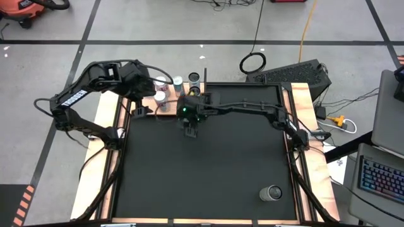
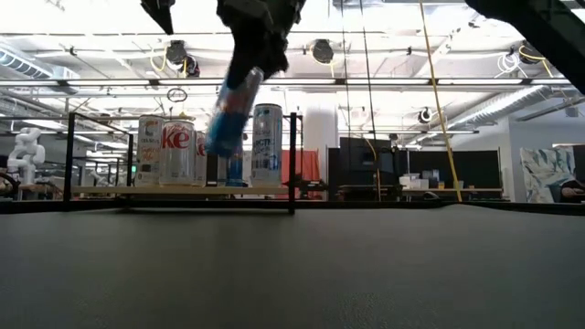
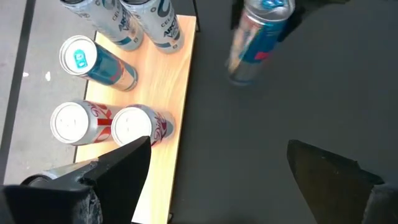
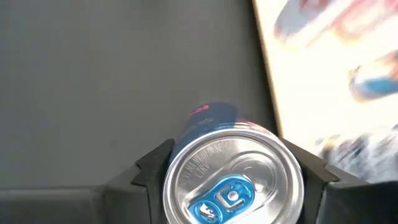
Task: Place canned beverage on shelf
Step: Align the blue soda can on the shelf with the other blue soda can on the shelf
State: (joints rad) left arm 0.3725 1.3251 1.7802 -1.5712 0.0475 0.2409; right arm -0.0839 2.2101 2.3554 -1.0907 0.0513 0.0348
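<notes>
the right gripper (image 4: 231, 174) held a blue can (image 2: 230, 114) tilted in its clamped jaws, lifted clear of the black mat (image 1: 208, 164) just beside the shelf (image 3: 165, 106), so the carry looked nearly done. next it would need to find a free spot among the standing cans (image 3: 102, 121) without knocking them. the left gripper (image 3: 214, 168) hung over the shelf with its jaws wide and empty.

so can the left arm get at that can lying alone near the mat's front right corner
Probably not easily. The left gripper, open, sits at the far left by the shelf, while the lone can lies diagonally across the mat, and the right arm holding a blue can crosses between.
</notes>
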